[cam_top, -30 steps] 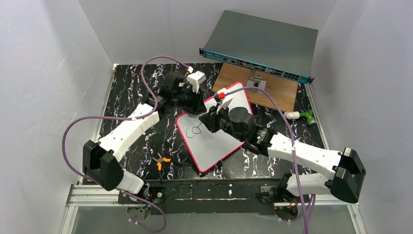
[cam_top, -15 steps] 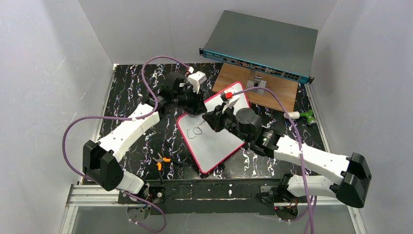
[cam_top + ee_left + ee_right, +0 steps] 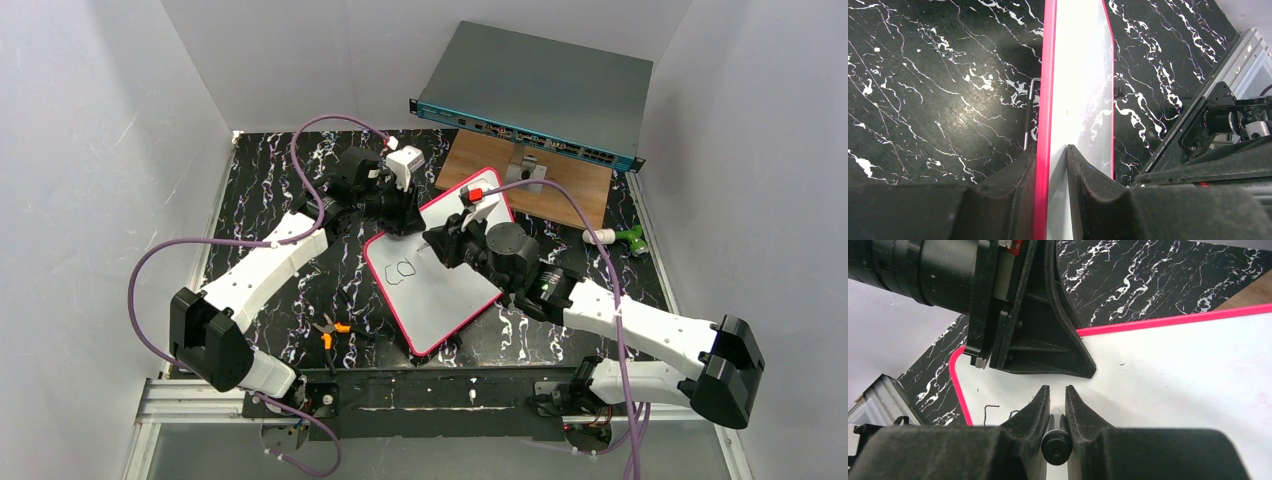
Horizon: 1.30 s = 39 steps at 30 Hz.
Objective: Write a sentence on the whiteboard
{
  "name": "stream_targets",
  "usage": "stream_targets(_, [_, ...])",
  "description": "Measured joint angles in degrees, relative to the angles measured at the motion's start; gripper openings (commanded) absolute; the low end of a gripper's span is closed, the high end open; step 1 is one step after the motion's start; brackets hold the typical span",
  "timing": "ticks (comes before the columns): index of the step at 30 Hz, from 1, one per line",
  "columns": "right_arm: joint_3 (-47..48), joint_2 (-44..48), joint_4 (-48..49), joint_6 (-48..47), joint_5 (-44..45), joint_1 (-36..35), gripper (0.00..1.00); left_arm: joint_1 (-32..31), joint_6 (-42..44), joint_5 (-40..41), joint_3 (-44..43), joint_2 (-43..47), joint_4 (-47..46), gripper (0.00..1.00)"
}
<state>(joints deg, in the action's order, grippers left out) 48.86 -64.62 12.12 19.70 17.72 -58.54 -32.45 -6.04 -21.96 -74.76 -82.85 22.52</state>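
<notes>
**White board, pink-red rim, veined black table**

The whiteboard [image 3: 450, 290] is plain white with a thin pink-red frame, and the writing [image 3: 400, 270] on it is black. The table [image 3: 262, 180] is black with white marble veins. The network switch [image 3: 550, 80] has a grey top and a teal front. The wooden board [image 3: 575, 190] is brown. The left arm [image 3: 265, 265] and right arm [image 3: 640, 320] are white with black joints, and their cables [image 3: 200, 243] are purple. The pliers [image 3: 330, 331] have orange handles. The marker [image 3: 1056, 447] is black.

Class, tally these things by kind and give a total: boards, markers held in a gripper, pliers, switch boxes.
Boards: 2, whiteboard and wooden board
Held marker: 1
Pliers: 1
Switch box: 1
Total: 5
</notes>
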Motion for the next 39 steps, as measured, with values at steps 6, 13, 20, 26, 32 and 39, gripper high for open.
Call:
stream_targets(6, [0.0,-1.6,1.0,0.5,-0.2,0.4,0.01,0.0,0.0,0.0,0.0,0.0,0.1,0.00])
stream_targets(13, [0.0,-2.1,2.1,1.4,-0.5,0.5,0.01,0.0,0.0,0.0,0.0,0.0,0.2,0.00])
stream_targets(20, [-0.2,-2.2,2.4,1.9,-1.0,0.5,0.01,0.0,0.1,0.0,0.0,0.0,0.2,0.00])
stream_targets(26, [-3.2,-0.5,2.3,3.1,-1.2,0.5,0.01,0.0,0.1,0.0,0.0,0.0,0.2,0.00])
stream_targets(32, [-4.8,0.8,1.1,4.0,-1.2,0.5,0.01,0.0,0.1,-0.1,0.0,0.0,0.2,0.00])
stream_targets(39, [-4.3,0.8,-1.4,3.9,0.1,0.5,0.01,0.0,0.3,-0.2,0.0,0.0,0.1,0.00])
